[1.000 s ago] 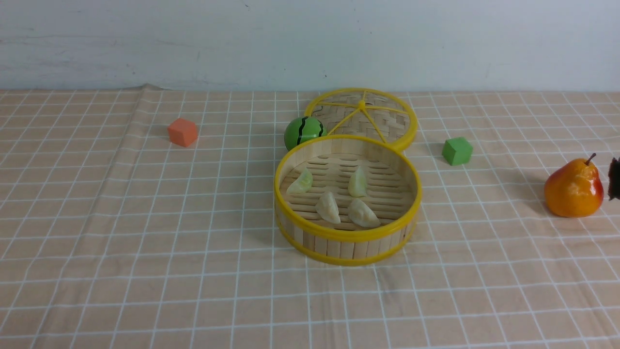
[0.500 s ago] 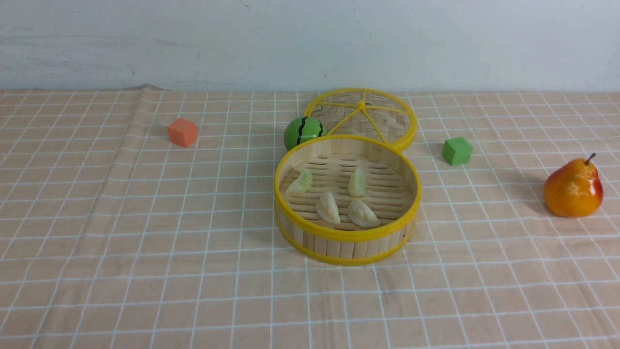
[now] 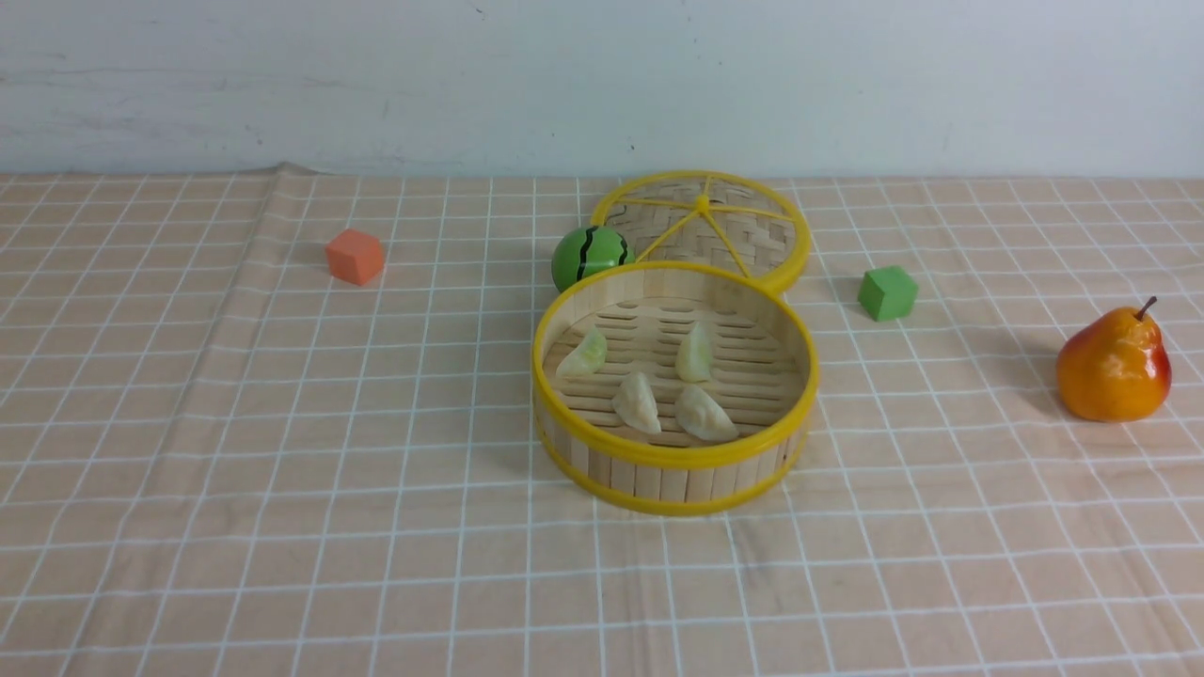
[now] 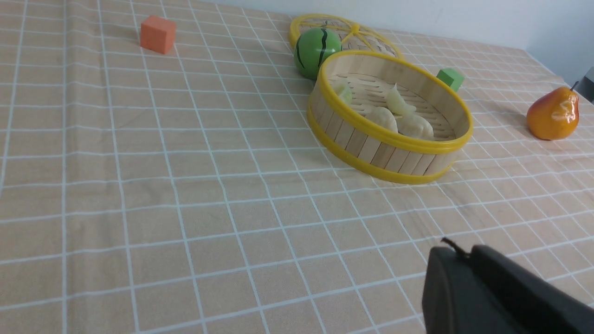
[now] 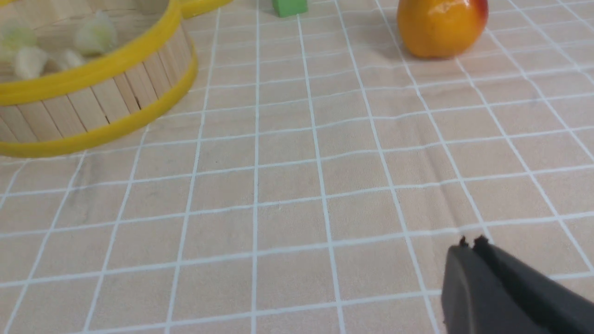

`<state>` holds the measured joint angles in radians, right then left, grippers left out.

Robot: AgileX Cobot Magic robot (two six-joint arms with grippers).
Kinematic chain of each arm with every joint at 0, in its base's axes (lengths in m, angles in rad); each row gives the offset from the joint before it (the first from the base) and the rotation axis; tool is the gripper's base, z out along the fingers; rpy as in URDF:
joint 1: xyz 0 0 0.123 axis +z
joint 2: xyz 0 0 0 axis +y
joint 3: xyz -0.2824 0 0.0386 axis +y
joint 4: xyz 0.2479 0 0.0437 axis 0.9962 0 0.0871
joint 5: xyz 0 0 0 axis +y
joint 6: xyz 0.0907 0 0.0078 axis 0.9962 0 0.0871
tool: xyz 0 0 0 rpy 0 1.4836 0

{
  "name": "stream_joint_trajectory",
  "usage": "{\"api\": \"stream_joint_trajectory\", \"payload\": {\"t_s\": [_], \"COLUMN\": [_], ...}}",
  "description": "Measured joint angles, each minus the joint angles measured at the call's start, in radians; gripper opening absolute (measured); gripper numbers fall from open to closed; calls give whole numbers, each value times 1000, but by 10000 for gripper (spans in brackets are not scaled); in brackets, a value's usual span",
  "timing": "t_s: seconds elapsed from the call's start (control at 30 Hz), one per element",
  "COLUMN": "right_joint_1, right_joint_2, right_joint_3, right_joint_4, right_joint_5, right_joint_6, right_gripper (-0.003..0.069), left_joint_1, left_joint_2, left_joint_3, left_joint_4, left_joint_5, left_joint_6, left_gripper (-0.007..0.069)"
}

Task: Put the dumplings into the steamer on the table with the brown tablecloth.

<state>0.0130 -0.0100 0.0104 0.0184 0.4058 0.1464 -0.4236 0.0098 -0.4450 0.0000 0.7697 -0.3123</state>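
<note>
The steamer (image 3: 674,458) stands at the middle of the brown tablecloth (image 3: 282,470) that covers the table. All the dumplings lie on its slatted floor: a green one (image 3: 585,354) at the left, another green one (image 3: 695,354) behind, and two cream ones (image 3: 638,402) (image 3: 704,415) in front. The steamer also shows in the left wrist view (image 4: 394,144) and the right wrist view (image 5: 93,93). My left gripper (image 4: 457,253) is shut and empty, high over the cloth, well short of the steamer. My right gripper (image 5: 469,246) is shut and empty, over bare cloth. Neither gripper shows in the front view.
The flat woven lid (image 3: 704,226) lies behind the steamer, with a green watermelon ball (image 3: 591,256) beside it. An orange cube (image 3: 356,256) sits at the far left, a green cube (image 3: 887,292) right of the steamer, and an orange pear (image 3: 1114,367) at the far right.
A dark gripper tip at the right edge of the front view, beside the pear, has withdrawn out of that view. The dumplings and steamer have not moved.
</note>
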Motion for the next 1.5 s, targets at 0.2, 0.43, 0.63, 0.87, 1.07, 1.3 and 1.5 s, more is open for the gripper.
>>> {"api": "stream_joint_trajectory", "payload": {"t_s": [0.2, 0.43, 0.63, 0.87, 1.07, 1.3, 1.5], "right_joint_1": [0, 0, 0, 0, 0, 0, 0], "right_joint_2": [0, 0, 0, 0, 0, 0, 0], "right_joint_3": [0, 0, 0, 0, 0, 0, 0], "right_joint_4": [0, 1, 1, 1, 1, 1, 1], "right_joint_5": [-1, -1, -2, -2, -2, -2, -2], "right_joint_6": [4, 4, 4, 4, 4, 4, 4], "right_gripper": [-7, 0, 4, 14, 22, 31, 31], "left_joint_1": [0, 0, 0, 0, 0, 44, 236], "left_joint_2": [0, 0, 0, 0, 0, 0, -19], "left_joint_3": [0, 0, 0, 0, 0, 68, 238], "left_joint_4": [0, 0, 0, 0, 0, 0, 0], "left_joint_5": [1, 1, 1, 1, 1, -160, -552], "left_joint_6": [0, 0, 0, 0, 0, 0, 0], "left_gripper": [39, 43, 47, 47, 48, 38, -13]}}
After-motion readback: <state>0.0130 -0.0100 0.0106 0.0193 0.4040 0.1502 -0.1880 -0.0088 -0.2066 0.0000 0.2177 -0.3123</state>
